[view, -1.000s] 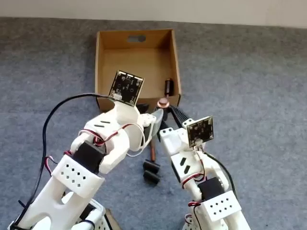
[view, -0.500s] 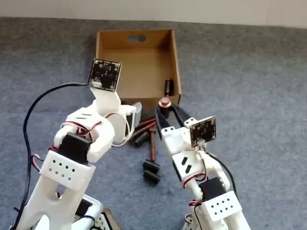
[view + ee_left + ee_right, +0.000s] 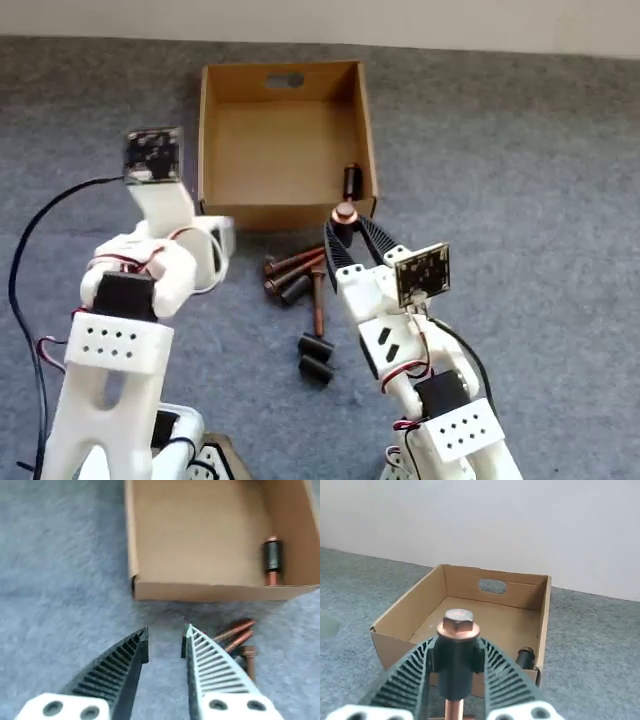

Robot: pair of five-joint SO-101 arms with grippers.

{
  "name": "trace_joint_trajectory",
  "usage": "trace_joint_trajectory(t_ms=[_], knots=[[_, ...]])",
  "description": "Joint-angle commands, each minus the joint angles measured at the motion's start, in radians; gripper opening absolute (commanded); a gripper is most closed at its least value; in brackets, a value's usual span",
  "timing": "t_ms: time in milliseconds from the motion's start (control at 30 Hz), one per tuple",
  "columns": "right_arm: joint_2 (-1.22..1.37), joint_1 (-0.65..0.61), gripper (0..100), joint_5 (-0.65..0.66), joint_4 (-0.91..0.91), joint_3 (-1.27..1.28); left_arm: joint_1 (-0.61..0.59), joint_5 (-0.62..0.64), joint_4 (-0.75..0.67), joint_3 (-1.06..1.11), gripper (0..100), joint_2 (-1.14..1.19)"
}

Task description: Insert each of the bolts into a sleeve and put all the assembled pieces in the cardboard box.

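My right gripper point(image 3: 345, 228) is shut on a black sleeve point(image 3: 455, 667) with a copper bolt point(image 3: 458, 623) standing through it, upright just in front of the cardboard box point(image 3: 205, 130). One assembled piece point(image 3: 351, 182) lies in the box's near right corner, also seen as the dark piece point(image 3: 272, 560). Several loose bolts point(image 3: 296, 266) lie on the carpet before the box, with two black sleeves point(image 3: 315, 359) nearer the arms. My left gripper point(image 3: 165, 637) is open with nothing in it, above bare carpet left of the bolts point(image 3: 235, 632).
Grey carpet point(image 3: 520, 180) covers the table, with free room to the right and left of the box. The box wall point(image 3: 395, 642) rises close behind the held piece. A black cable point(image 3: 40, 230) loops beside the left arm.
My left arm has swung away to the left from beside the right gripper, uncovering the loose bolts. The right gripper has stayed put with the bolt and sleeve.
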Motion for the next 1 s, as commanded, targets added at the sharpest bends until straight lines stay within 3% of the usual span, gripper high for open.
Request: trace_joint_trajectory(t_ms=[0,267,433,667,867,967], knots=[[-0.018,-0.002,0.6,-0.008,-0.025,-0.013,-0.027,-0.003,-0.002,0.039,1,-0.008],[-0.012,0.001,0.6,-0.005,-0.018,-0.03,-0.021,-0.003,-0.199,0.249,1,-0.007],[-0.01,0.054,0.6,-0.005,-0.018,-0.153,-0.028,-0.003,-0.384,0.432,1,-0.007],[0.019,0.054,0.6,-0.006,0.025,-0.387,-0.021,-0.003,-0.502,0.533,1,-0.007],[0.332,0.054,0.6,-0.008,0.157,-0.757,-0.021,-0.008,-0.615,0.604,1,-0.004],[0.553,0.053,0.6,-0.009,0.245,-0.955,-0.019,-0.12,-0.637,0.622,1,-0.001]])
